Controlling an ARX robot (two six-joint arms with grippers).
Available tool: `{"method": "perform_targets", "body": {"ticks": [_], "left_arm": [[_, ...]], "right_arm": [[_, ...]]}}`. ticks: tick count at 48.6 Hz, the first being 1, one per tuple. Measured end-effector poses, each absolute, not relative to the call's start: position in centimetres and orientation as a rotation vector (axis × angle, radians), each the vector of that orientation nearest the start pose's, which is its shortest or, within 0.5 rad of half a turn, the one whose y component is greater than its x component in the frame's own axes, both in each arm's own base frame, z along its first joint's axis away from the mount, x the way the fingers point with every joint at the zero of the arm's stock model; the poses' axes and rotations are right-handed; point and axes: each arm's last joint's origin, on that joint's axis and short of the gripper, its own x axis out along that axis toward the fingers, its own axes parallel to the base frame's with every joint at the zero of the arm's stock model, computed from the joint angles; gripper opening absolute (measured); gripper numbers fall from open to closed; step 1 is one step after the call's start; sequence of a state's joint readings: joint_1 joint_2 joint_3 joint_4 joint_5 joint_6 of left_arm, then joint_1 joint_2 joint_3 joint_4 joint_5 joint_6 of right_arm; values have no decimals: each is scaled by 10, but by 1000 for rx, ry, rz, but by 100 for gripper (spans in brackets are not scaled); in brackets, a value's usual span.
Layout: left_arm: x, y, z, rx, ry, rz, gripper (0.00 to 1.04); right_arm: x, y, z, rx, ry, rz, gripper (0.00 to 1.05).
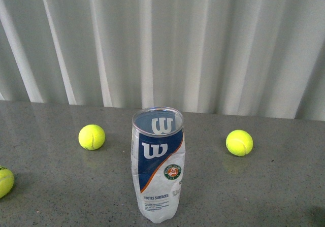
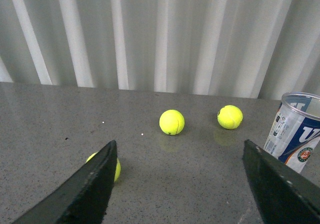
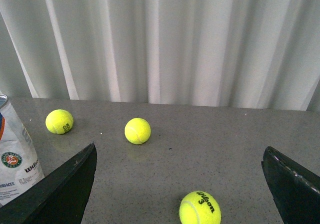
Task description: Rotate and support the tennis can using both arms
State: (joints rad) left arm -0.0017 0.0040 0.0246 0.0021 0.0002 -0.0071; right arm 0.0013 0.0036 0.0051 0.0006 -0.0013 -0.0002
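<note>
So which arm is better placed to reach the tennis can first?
Roughly even. The tennis can stands upright between them, just outside the open left end effector and the open right end effector; neither touches it.

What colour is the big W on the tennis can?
White, on a navy blue patch of the tennis can. The front view shows it best.

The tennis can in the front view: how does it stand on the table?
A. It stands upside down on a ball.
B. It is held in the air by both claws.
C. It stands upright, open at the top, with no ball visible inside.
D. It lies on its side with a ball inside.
C: the tennis can stands upright on the grey table, its silver rim on top, with no claw touching it and the balls lying apart from it.
</note>
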Motion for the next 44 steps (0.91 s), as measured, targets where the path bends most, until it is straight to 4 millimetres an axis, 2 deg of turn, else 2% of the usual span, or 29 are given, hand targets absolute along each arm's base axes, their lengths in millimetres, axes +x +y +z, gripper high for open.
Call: {"method": "perform_targets", "body": {"ticks": [7,11,44], "left_arm": [[96,0,172,-5,-23,-2,100],[96,0,172,-5,-23,-2,97],[96,0,172,-5,-23,-2,98]], "right_arm": [[98,0,165,0,-2,3,98],[98,0,165,0,-2,3,98],[98,0,165,0,-2,3,98]]}}
